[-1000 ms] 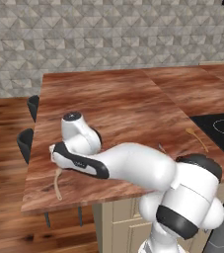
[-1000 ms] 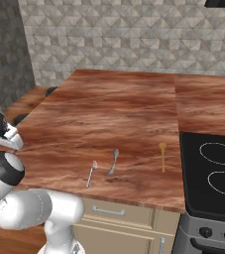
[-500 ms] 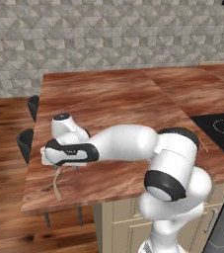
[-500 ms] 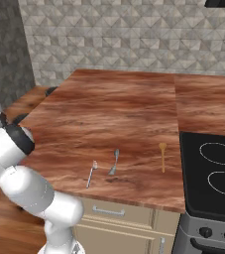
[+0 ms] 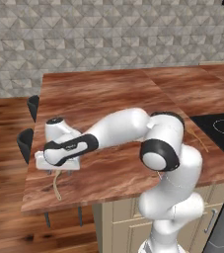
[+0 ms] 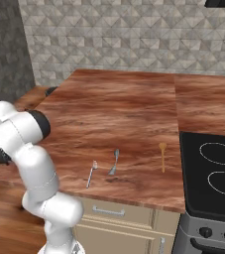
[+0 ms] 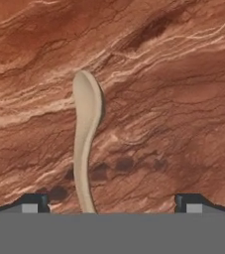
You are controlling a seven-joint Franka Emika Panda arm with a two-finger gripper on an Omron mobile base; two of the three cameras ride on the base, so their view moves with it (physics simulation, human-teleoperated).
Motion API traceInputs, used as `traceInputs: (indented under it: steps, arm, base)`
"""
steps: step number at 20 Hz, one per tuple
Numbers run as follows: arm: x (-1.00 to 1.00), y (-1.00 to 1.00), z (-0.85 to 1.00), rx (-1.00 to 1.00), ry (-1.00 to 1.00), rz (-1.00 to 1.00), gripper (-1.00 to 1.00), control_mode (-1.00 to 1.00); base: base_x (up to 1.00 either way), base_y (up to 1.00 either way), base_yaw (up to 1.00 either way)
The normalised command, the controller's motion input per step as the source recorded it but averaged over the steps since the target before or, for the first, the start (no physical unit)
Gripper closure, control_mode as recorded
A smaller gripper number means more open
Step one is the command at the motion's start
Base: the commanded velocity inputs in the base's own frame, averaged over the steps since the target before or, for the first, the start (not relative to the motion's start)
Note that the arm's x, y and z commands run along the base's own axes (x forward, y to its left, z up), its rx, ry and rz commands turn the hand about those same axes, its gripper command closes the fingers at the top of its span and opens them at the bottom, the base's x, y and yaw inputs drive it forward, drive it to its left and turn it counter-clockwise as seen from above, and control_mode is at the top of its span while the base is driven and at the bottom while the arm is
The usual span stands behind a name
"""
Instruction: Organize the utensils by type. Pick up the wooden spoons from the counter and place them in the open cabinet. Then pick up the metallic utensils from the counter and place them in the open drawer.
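Reddish-brown glossy wood-grain surface (image 5: 113,99) ends at its left edge just beside the hand of the white arm, and its front edge runs close below it, so the room there is narrow. A pale tan wooden spoon (image 7: 85,129) lies flat on the surface under the hand; its handle (image 5: 56,184) points toward the front edge. The claw (image 7: 111,203) is spread wide above the spoon, with one dark fingertip (image 7: 34,201) on each side and nothing pinched. Two dark chairs (image 5: 27,143) stand on the floor beside the left edge. Far to the right lie a slim silver fork (image 6: 91,173), a silver spoon (image 6: 114,161) and a second small wooden spoon (image 6: 162,156), near the black stovetop (image 6: 213,173). The middle of the surface is free.
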Motion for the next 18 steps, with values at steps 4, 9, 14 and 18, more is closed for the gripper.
traceInputs:
  steps: [4,9,14,18]
  arm:
    - [0.14,0.11,-0.26,0.0,0.05,0.0,-1.0,-1.0]
    - [0.18,0.13,-0.21,0.0,0.01,0.0,-1.0,-1.0]
    - [0.07,0.14,-0.25,0.0,0.0,0.0,-1.0,-1.0]
    - [0.07,0.1,-0.25,0.0,0.0,0.0,-1.0,-1.0]
  base:
    - [0.0,0.0,0.0]
    - [0.0,0.0,0.0]
    - [0.0,0.0,0.0]
    - [0.0,0.0,0.0]
